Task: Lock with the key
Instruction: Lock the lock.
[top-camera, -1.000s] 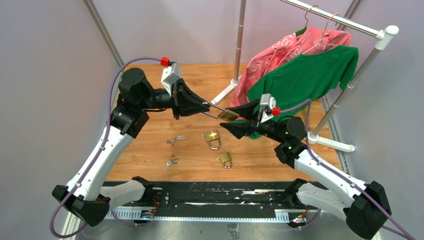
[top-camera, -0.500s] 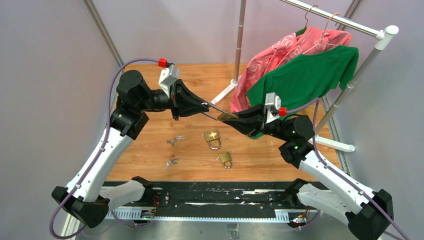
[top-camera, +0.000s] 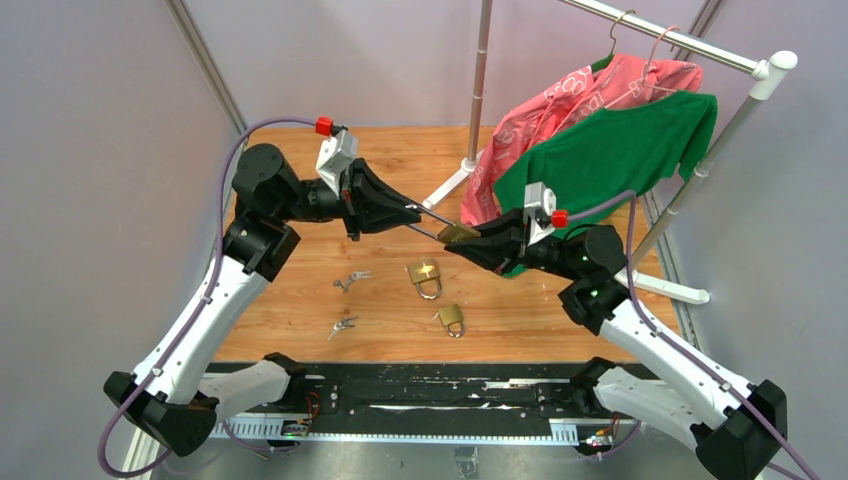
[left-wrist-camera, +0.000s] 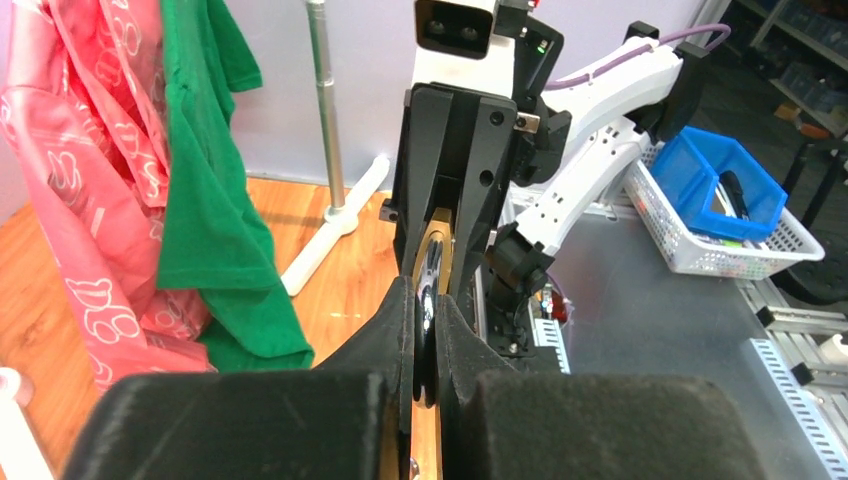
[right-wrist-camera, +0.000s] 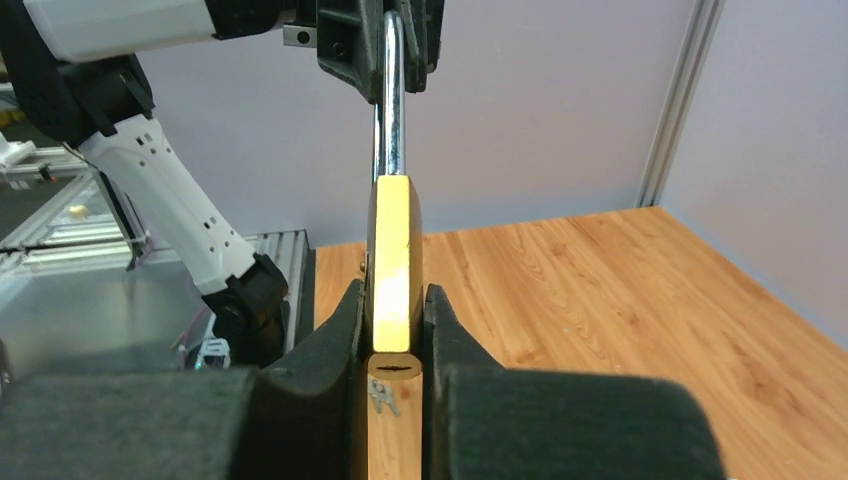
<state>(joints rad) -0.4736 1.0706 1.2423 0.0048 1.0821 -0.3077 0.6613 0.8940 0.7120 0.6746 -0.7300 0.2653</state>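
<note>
A brass padlock (top-camera: 457, 233) with a long steel shackle (top-camera: 428, 218) hangs in the air between both arms, above the wooden table (top-camera: 300, 330). My left gripper (top-camera: 411, 210) is shut on the shackle's loop (left-wrist-camera: 428, 312). My right gripper (top-camera: 463, 244) is shut on the brass body (right-wrist-camera: 393, 262), keyhole end (right-wrist-camera: 393, 366) towards its camera. No key is in the keyhole. Two bunches of keys (top-camera: 350, 280) (top-camera: 342, 325) lie on the table to the left; one bunch shows below the padlock in the right wrist view (right-wrist-camera: 381, 396).
Two more brass padlocks (top-camera: 425, 275) (top-camera: 451, 318) lie on the table under the held one. A clothes rack (top-camera: 690, 55) with a pink garment (top-camera: 570, 100) and a green shirt (top-camera: 610, 150) stands at the back right, its foot (top-camera: 665, 285) by my right arm.
My right gripper, open around the padlock body a second ago, has shut on it. The right arm shifted slightly; the left arm has barely moved.
</note>
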